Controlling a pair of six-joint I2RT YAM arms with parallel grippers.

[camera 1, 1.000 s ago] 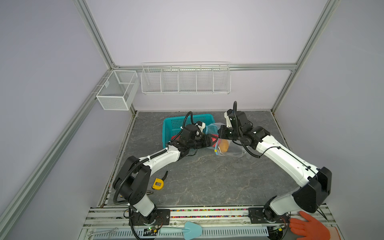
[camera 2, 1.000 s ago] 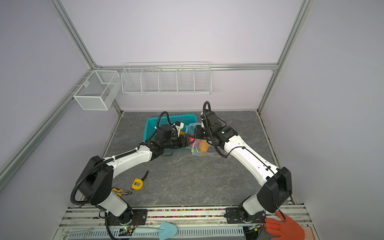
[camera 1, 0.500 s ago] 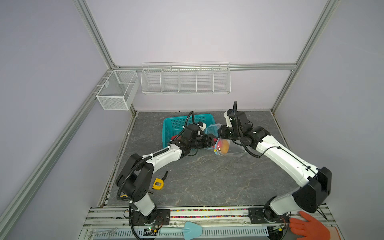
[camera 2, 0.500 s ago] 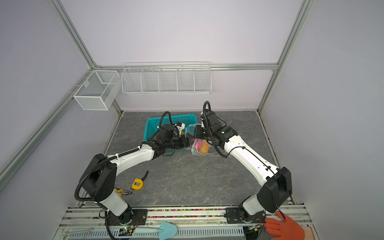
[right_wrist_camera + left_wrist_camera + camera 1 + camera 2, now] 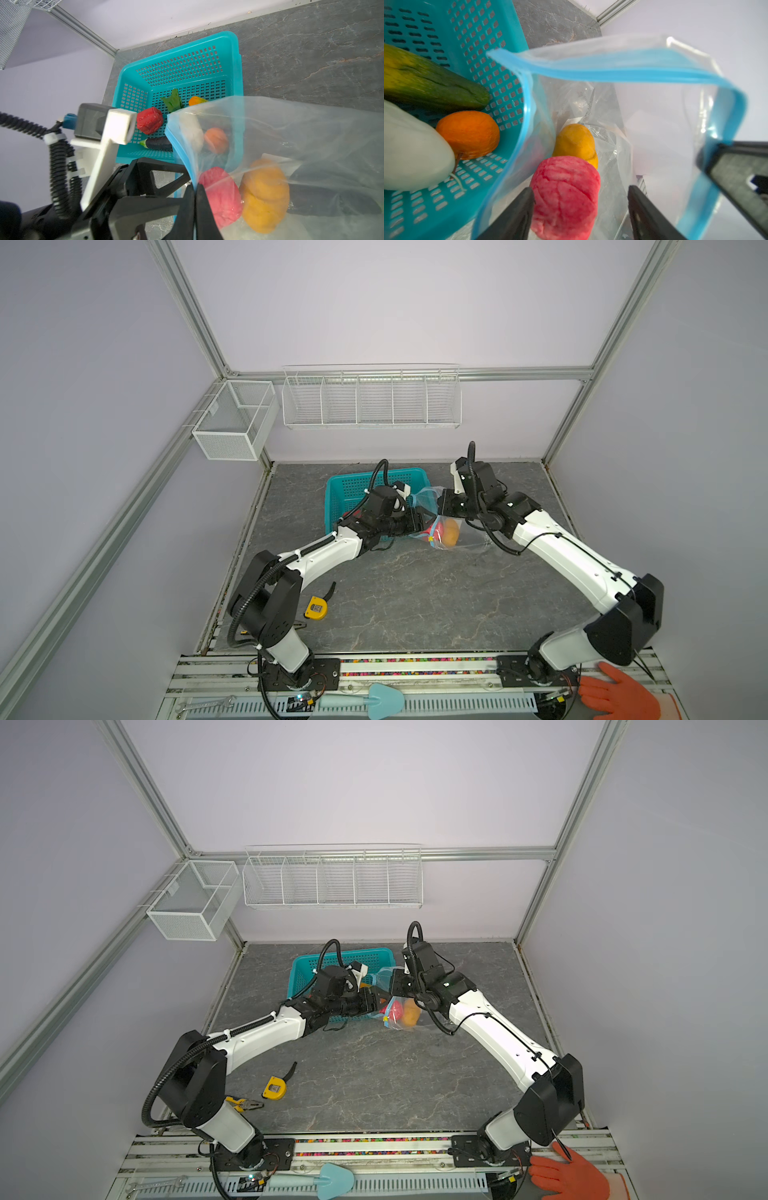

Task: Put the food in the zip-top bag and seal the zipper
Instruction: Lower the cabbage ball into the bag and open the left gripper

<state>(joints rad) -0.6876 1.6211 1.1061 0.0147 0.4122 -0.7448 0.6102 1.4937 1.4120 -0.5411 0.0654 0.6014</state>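
The left hand [image 5: 580, 190] in the zip-top bag [image 5: 291, 133]'s mouth
Its fingers [image 5: 517, 214] stood apart around the pink food [image 5: 566, 187] inside; the right hand [image 5: 195, 191] was clamped on the zipper [image 5: 612, 72], bag beside the basket [image 5: 182, 68].

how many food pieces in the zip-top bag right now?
2. A pink piece just inside the zip-top bag mouth; a yellow-orange piece beside it, deeper in. A dark shape seen through the film might be a third.
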